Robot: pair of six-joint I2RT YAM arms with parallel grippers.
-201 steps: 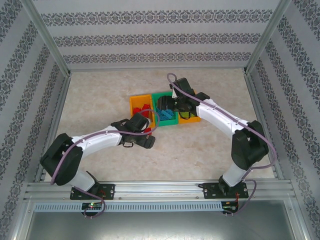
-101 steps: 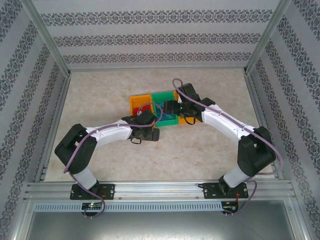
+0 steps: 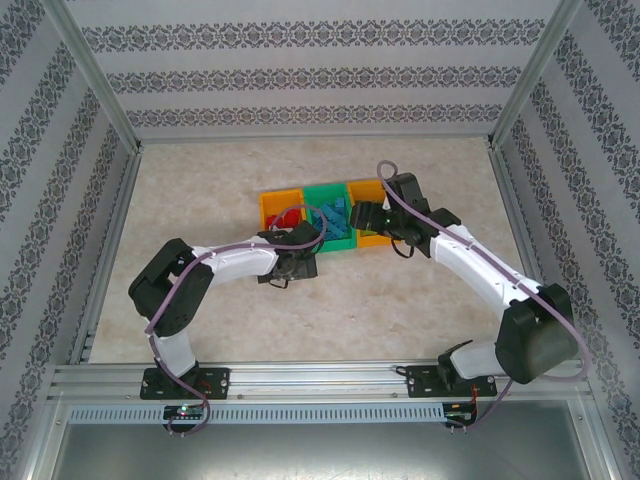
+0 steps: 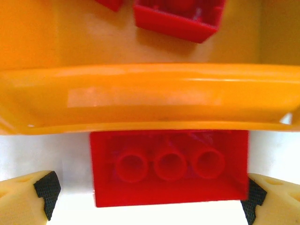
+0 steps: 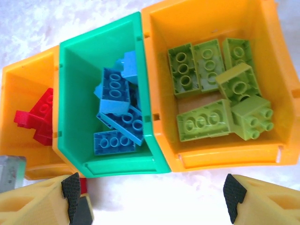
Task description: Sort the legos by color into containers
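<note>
While the spread right gripper [image 5: 152,194] hovers above containers [image 5: 121,166], the spread left gripper [image 4: 149,196] straddles a red lego [image 4: 168,165].

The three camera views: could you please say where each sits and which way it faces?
Top external: above and behind, looking down on the table; left arm, right arm and bases show.
Left wrist: on the left gripper, facing the left orange bin and a red brick; open jaws show.
Right wrist: on the right gripper, looking down into three bins; open jaws show.
Both wrist views share the left orange bin.
</note>
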